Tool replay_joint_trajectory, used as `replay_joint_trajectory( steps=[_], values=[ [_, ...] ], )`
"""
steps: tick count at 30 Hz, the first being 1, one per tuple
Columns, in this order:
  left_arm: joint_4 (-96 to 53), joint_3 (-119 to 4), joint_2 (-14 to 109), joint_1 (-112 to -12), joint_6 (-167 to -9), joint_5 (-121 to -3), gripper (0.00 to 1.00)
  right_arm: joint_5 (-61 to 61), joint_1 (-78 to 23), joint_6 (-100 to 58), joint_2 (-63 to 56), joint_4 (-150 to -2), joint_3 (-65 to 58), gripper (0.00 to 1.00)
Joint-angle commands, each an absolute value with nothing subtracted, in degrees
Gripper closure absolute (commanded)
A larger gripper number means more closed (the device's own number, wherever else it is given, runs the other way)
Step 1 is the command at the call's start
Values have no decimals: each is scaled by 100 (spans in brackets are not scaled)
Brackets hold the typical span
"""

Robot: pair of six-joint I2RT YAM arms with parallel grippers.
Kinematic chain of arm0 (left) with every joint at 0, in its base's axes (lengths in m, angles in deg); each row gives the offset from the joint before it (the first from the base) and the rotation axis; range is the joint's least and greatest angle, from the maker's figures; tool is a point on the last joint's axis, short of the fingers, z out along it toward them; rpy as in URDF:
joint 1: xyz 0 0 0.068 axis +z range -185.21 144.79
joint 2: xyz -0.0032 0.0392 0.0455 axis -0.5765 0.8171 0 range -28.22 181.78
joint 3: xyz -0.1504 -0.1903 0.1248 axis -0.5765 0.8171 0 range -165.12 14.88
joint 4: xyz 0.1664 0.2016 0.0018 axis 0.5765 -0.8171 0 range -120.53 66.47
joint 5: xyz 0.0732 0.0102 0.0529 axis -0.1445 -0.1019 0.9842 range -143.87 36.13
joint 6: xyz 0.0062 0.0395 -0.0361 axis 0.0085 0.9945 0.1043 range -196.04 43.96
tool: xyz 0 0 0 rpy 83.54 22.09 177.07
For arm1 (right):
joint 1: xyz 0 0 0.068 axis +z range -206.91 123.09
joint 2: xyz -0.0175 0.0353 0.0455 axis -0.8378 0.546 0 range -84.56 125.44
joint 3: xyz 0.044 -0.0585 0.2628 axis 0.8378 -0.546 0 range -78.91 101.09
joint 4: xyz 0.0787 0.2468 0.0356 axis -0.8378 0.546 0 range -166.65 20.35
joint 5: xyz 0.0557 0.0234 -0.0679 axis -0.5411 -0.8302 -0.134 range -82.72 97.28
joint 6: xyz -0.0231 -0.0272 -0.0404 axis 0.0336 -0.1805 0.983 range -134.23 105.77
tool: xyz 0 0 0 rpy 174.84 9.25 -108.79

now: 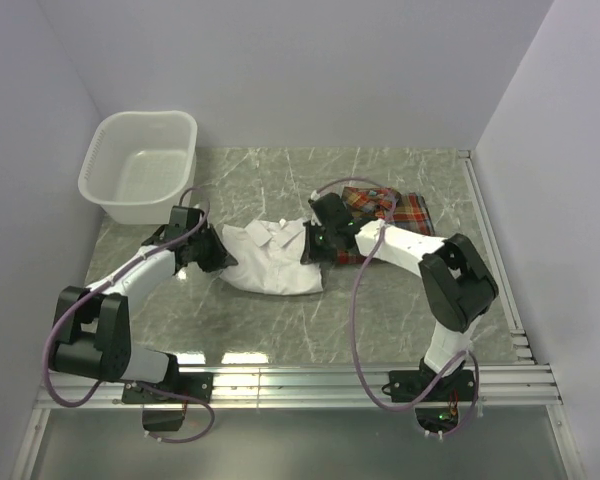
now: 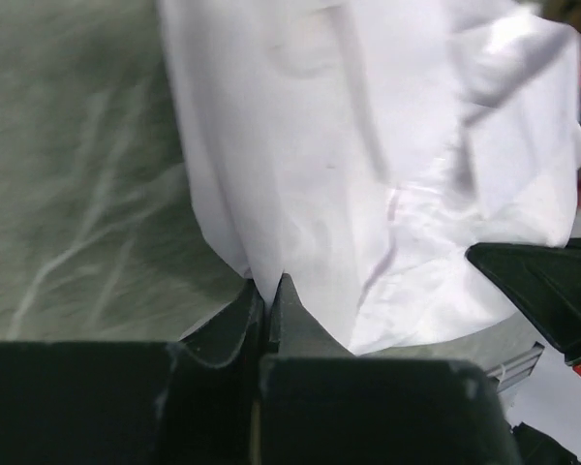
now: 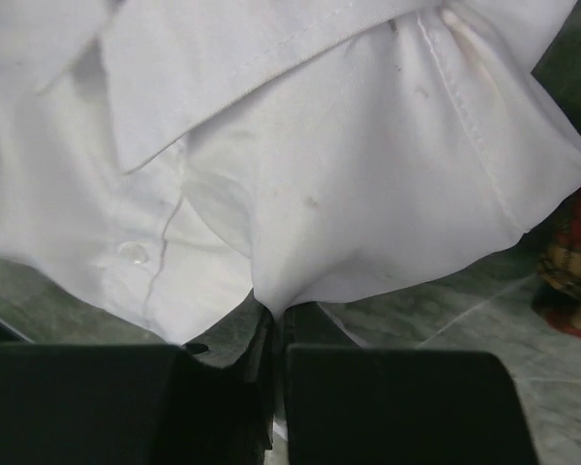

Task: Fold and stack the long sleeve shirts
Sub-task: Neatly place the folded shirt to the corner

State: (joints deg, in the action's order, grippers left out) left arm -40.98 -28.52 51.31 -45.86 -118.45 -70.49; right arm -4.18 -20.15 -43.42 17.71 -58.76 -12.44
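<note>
Edges of the rumpled, smooth white shirt (image 1: 270,260) sit pinched between closed black jaws of left gripper (image 2: 268,291) and right gripper (image 3: 274,315).

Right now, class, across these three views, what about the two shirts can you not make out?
Top view: part of the plaid shirt lies under the right arm.
Left wrist view: motion blur smears the white shirt; no buttons readable.
Right wrist view: the white shirt runs off the top edge; the plaid shirt is a blurred sliver at right.
</note>
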Motion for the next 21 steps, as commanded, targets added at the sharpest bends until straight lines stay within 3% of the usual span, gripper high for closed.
replay_joint_trajectory(
  steps=[1,12,21],
  values=[
    [-3926,-3486,4825,-4874,-11691,-7039,99,76,-2192,-3762,1045,-5470,-537,100],
    [-3610,-5305,5281,-5849,-12130,-6863,99,314,-3729,-2339,-9,-4387,72,100],
    [-2837,-6492,6977,-7150,-12376,-6231,99,597,-5284,-1547,-248,-5081,-447,100]
  ],
)
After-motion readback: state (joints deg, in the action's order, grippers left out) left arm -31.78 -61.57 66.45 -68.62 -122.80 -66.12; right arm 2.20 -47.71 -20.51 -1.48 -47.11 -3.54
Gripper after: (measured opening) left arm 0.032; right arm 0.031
